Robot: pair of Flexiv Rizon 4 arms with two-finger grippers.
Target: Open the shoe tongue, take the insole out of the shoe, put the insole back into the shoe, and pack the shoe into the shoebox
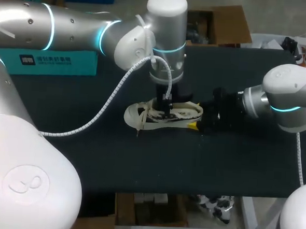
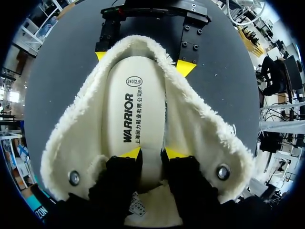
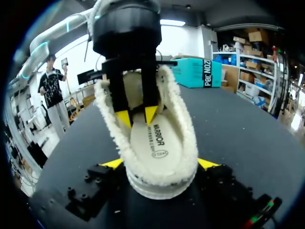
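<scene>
A cream, fleece-lined shoe (image 1: 142, 116) lies in the middle of the dark table (image 1: 88, 152), its collar spread wide. The pale insole (image 2: 136, 109) lies flat inside it. My left gripper (image 1: 166, 114) comes straight down into the shoe. Its yellow fingertips (image 2: 129, 152) stand a little apart, resting on the insole around the middle of the shoe, with nothing pinched between them. My right gripper (image 3: 160, 163) reaches in from the right. It has the heel of the shoe (image 3: 186, 143) between its two wide-set fingers, one on each side. The teal shoebox (image 1: 52, 61) stands at the back left.
The left arm's white cable (image 1: 98, 111) loops down over the table left of the shoe. Bare dark tabletop lies in front of the shoe and to its left.
</scene>
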